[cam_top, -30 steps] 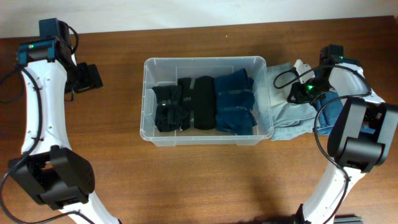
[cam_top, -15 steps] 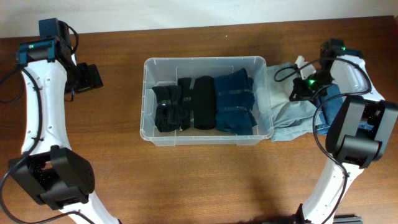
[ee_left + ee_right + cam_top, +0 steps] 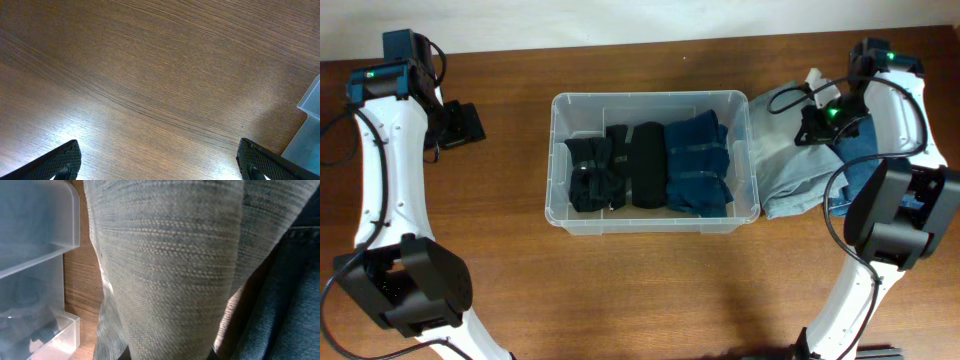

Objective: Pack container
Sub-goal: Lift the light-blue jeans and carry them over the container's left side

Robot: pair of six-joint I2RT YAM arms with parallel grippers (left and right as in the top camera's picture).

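Note:
The container (image 3: 650, 96), a clear plastic bin, stands mid-table and holds folded black garments (image 3: 615, 165) and dark blue jeans (image 3: 698, 165). Just right of it lies a pale grey-blue garment (image 3: 790, 175). My right gripper (image 3: 818, 122) is shut on that garment's right side and pulls it up. In the right wrist view the pale garment (image 3: 175, 270) fills the frame and hides the jaws, with the container's corner (image 3: 35, 230) at left. My left gripper (image 3: 460, 125) hovers open over bare wood far left, its fingertips (image 3: 65, 160) wide apart with nothing between them.
A darker blue denim piece (image 3: 857, 160) lies under and right of the pale garment, also seen as denim (image 3: 287, 300) in the right wrist view. The container's edge (image 3: 311, 127) shows at the right of the left wrist view. The table is brown wood (image 3: 650, 290).
My right gripper has moved toward the table's far edge with the pale garment, drawing the cloth up and taut. The left arm has not moved.

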